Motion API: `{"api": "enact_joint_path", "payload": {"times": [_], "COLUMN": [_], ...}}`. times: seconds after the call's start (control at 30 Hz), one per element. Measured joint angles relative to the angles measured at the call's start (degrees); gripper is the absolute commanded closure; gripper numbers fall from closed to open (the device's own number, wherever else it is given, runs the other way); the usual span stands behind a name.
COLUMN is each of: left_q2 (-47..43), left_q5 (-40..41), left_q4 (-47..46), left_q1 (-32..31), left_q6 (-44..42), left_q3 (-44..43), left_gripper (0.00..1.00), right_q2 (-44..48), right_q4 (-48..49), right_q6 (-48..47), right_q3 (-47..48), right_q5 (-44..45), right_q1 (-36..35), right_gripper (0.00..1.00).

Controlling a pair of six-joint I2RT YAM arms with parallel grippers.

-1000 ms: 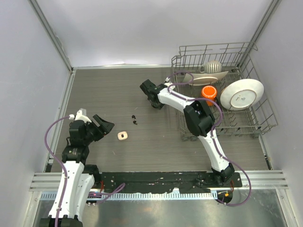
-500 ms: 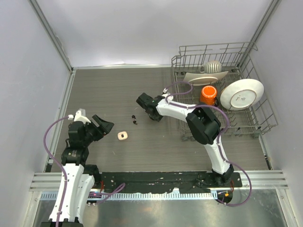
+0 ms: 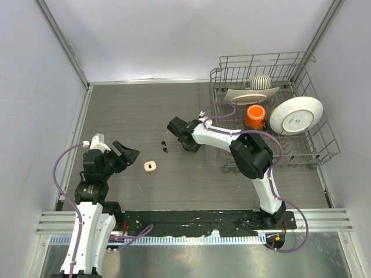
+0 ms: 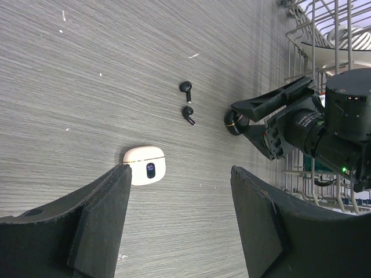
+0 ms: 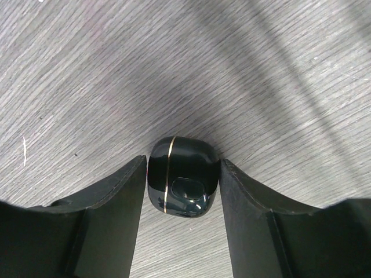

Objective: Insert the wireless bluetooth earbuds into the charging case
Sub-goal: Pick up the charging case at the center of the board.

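Saw two black earbuds (image 3: 164, 145) close together near the middle of the surface (image 3: 133, 110), a white charging case (image 3: 151, 167) toward the front left of them. Found the right gripper (image 3: 178, 136) just right of the earbuds, the left gripper (image 3: 127, 152) near the left edge with jaws apart. Noted a wire rack (image 3: 264, 57) in the back right corner with white plates (image 3: 295, 114), an orange cup (image 3: 255, 114) and a striped mug (image 3: 261, 81).

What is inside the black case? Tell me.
Nothing shows: the black case is shut, its lid hiding the inside. Two black earbuds lie outside it on the table.
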State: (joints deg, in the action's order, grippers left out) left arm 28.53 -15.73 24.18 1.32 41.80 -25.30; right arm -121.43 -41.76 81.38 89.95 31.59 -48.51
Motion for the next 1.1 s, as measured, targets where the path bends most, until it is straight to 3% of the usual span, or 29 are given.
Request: {"api": "enact_joint_path", "payload": {"times": [0.23,0.8,0.9,0.97,1.1], "left_q2": [-1.22,-6.12,-7.89,-9.70,-14.34], "left_q5": [0.02,-2.51,-2.49,-2.49,-2.19], "left_q4": [0.11,-2.32,-3.89,-5.38,-7.91], "left_q1": [0.00,0.00,0.00,0.00,0.00], "left_q6": [0.13,-0.31,-0.28,-0.22,1.18], "left_q3": [0.00,0.00,0.33,1.05,3.30], "left_gripper": [0.28,0.25,0.18,0.00,0.00], "right_q2": [-1.05,-1.20,-1.20,-1.20,-1.20], "right_q4": [-1.16,-1.33,-1.36,-1.40,-1.36], "right_q6": [-2.43,-6.75,-7.17,-7.30,-7.39], "right_q3": [1.86,2.34,2.32,2.32,2.34], "right_q5": [-0.33,-2.78,-3.21,-3.41,-3.96], "right_q1": [0.28,2.25,2.25,2.34,2.51], "right_gripper": [0.37,0.42,0.44,0.46,0.46]}}
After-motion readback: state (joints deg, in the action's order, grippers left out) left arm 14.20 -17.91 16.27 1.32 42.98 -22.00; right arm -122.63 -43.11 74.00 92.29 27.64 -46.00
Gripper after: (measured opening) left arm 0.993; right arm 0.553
